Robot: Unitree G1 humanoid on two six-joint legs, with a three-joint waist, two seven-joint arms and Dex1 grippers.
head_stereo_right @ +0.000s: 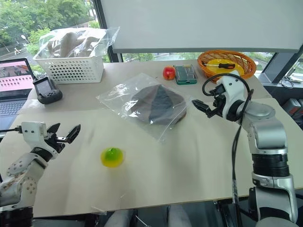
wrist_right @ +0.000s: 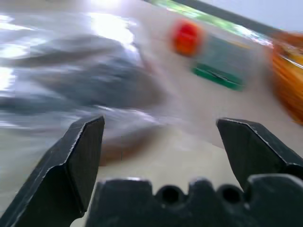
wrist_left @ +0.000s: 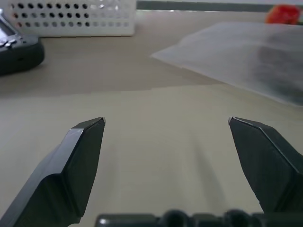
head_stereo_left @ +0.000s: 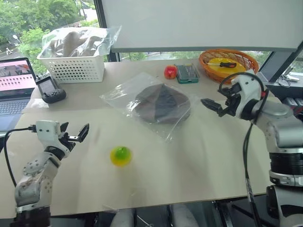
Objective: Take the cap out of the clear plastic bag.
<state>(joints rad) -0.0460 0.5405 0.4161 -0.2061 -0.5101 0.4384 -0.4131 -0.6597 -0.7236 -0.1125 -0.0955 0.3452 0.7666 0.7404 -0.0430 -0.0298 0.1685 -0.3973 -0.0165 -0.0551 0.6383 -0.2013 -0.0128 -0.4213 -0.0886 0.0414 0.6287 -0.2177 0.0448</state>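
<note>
Though sealed in clear plastic bag (head_stereo_left: pixel 142 97), cap (head_stereo_left: pixel 162 103) dimly visible.

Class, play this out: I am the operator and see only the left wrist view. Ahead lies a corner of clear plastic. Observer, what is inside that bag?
Observer: A brown cap lies flat inside the clear plastic bag, in the middle of the table.
Operator: Where is the other arm?
Observer: The right gripper hovers just beside the bag's right edge, jaws open, touching nothing.
Operator: Is anything near my own gripper?
Observer: A yellow-green ball sits on the table to the right of the left gripper, nearer the robot than the bag.
</note>
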